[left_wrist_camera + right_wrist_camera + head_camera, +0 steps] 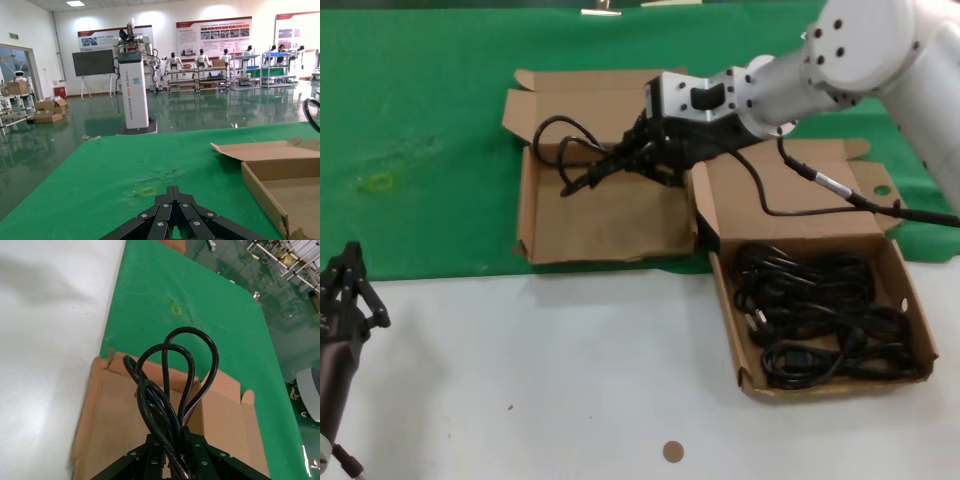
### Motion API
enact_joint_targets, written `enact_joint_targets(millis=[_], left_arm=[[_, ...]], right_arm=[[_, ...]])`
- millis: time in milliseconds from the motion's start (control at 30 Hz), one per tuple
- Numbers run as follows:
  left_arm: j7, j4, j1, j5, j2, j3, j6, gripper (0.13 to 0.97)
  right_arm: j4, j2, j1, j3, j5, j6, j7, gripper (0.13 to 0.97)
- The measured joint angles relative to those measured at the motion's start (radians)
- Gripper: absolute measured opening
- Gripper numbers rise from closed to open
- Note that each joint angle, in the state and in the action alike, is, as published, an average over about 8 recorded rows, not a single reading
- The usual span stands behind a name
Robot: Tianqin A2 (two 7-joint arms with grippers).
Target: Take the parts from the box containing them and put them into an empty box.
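My right gripper [632, 152] is shut on a black power cord bundle [570, 150] and holds it over the empty box [605, 225] on the left. In the right wrist view the cord's loops [172, 375] stick out past the gripper [172, 440] above that box's floor [120, 420]. The box containing the parts [910, 290] sits at the right with several black cord bundles [820, 315] in it. My left gripper [350, 270] is shut and empty at the left edge of the table; it also shows in the left wrist view [173, 194].
A green cloth [420, 130] covers the far half of the table and a white surface [540, 380] the near half. A small brown disc [672, 451] lies near the front edge. My own grey-black cable [820, 185] hangs over the right box's lid.
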Motion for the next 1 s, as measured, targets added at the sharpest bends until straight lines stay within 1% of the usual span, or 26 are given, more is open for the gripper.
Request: enact_joint_targets(millis=[333, 600, 733, 1000], left_arm=[[0.000, 0.000, 0.000, 0.000, 0.000, 0.000, 0.000, 0.144], [0.000, 0.000, 0.000, 0.000, 0.000, 0.000, 0.000, 0.144], [0.000, 0.000, 0.000, 0.000, 0.000, 0.000, 0.000, 0.144], [0.000, 0.000, 0.000, 0.000, 0.000, 0.000, 0.000, 0.144]], right_arm=[[-0.138, -0.061, 0.041, -0.007, 0.003, 0.061, -0.066, 0.200], [-0.217, -0.083, 0.062, -0.011, 0.007, 0.095, -0.117, 0.251], [-0.233, -0.086, 0.067, -0.011, 0.008, 0.103, -0.128, 0.251], [-0.242, -0.088, 0.070, -0.012, 0.010, 0.110, -0.132, 0.371]])
